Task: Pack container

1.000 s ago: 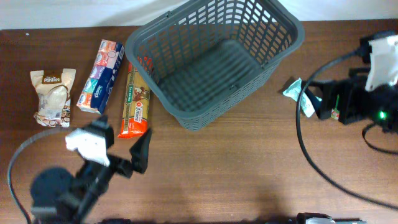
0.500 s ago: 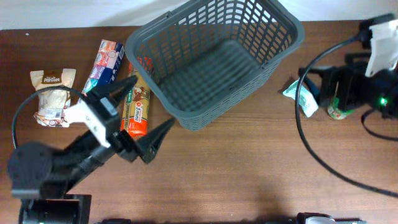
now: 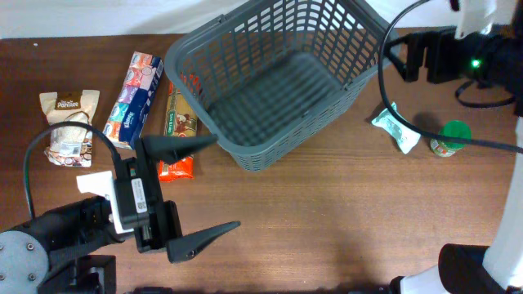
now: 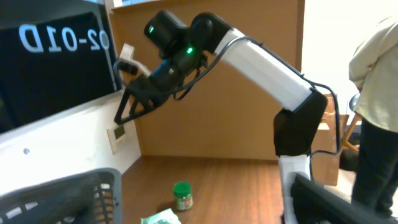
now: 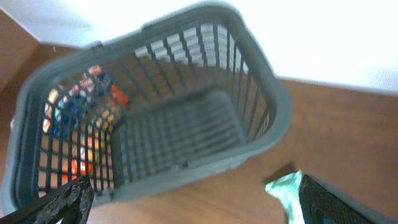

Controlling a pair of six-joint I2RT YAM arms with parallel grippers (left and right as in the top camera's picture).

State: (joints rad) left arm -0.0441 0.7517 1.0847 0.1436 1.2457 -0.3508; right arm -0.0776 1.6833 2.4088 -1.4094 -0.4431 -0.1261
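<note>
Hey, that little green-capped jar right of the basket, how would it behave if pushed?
The jar stands upright and looks rigid, so it should probably slide rather than crumple. Being round and small, it could tip and then roll.

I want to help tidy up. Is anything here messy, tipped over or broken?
Nothing looks spilled or broken. A few things lie crooked, like the basket, which sits turned at an angle to the edge of the table and is empty. The packets lie flat on the table outside it.
</note>
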